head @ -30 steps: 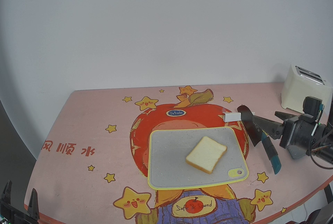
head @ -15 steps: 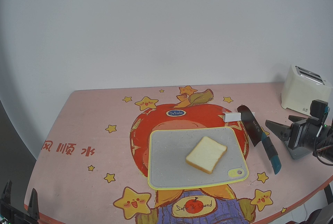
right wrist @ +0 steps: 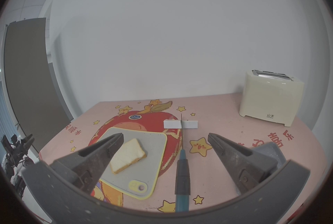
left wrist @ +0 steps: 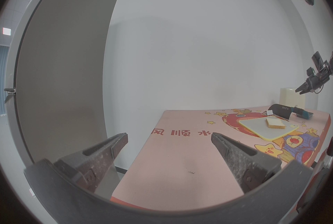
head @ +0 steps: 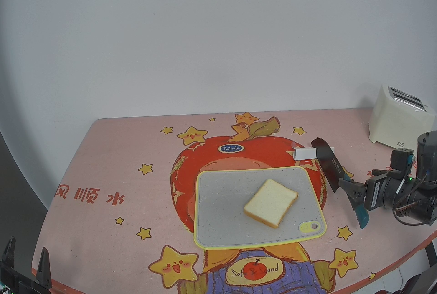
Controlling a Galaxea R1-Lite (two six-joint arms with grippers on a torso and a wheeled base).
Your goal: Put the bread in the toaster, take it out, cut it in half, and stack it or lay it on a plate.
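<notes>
A slice of bread (head: pixel 271 208) lies flat on the grey, yellow-rimmed cutting board (head: pixel 223 213). Right of the board lies a knife (head: pixel 339 174) with a black blade and a teal handle, its blade propped on a small white block (head: pixel 304 153). My right gripper (head: pixel 362 178) is open and hovers just above the knife's handle; in the right wrist view the handle (right wrist: pixel 182 174) lies between the spread fingers of the gripper (right wrist: pixel 165 136). The cream toaster (head: pixel 400 119) stands at the back right. My left gripper (head: pixel 25 258) is open, off the table's front left corner.
The pink printed table (head: pixel 132 190) has bare room left of the board. A grey object (right wrist: pixel 270 151) sits on the table beside my right gripper, between the knife and the toaster (right wrist: pixel 271 96). A grey panel (left wrist: pixel 59 72) stands left of the table.
My right gripper pulled back from above the knife's blade toward the right, then dropped lower and nearer, over the handle. Bread, knife and left arm have not moved.
</notes>
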